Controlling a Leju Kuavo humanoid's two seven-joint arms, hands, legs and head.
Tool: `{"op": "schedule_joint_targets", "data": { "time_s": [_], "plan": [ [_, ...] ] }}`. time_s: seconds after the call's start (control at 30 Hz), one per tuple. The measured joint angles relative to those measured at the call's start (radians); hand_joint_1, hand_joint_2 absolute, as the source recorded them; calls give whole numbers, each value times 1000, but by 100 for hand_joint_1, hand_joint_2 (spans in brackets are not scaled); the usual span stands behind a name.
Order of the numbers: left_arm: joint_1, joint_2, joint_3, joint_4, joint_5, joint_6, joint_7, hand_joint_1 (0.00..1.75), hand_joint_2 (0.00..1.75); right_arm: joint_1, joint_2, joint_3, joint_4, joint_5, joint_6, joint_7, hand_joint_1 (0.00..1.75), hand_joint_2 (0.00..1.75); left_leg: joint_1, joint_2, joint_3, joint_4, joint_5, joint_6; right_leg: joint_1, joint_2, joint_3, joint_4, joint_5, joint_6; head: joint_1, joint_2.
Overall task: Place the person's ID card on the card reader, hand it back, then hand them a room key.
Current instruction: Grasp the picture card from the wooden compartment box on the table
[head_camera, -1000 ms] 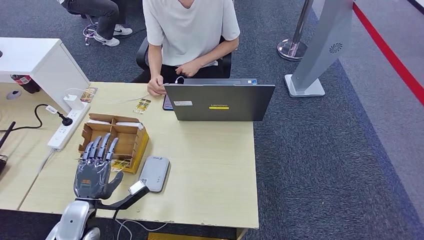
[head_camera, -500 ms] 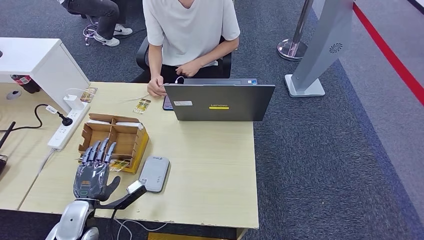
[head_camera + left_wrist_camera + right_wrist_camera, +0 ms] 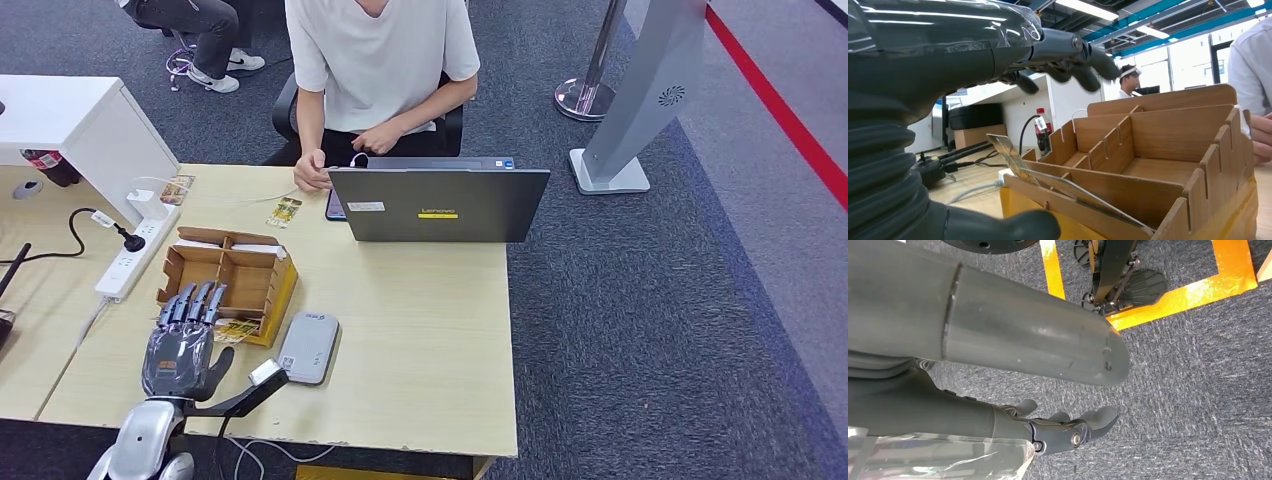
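My L hand hovered empty, fingers spread, by the cardboard box; R hand hung loosely curled, empty.

A divided cardboard box stands right ahead of the left hand, its walls blocking the forward path. A grey card reader lies just beside the box. Beyond, mostly bare surface stretches to an open laptop fronting the seated person.

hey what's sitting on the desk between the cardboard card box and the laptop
A small yellow card packet and a white cable lie between the cardboard box and the laptop in the head view; the grey card reader sits nearer the robot, beside the box.
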Motion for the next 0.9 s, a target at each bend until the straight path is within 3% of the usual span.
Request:
{"op": "schedule_joint_targets", "data": {
  "time_s": [0.9],
  "plan": [
    [-3, -14, 35, 6, 40, -25, -27, 175, 175, 0, 0, 0, 0, 1, 1, 0, 0, 0, 0, 0, 0, 0, 0, 0, 0, 0, 0, 0, 0, 0, 0, 0]
  ]
}}
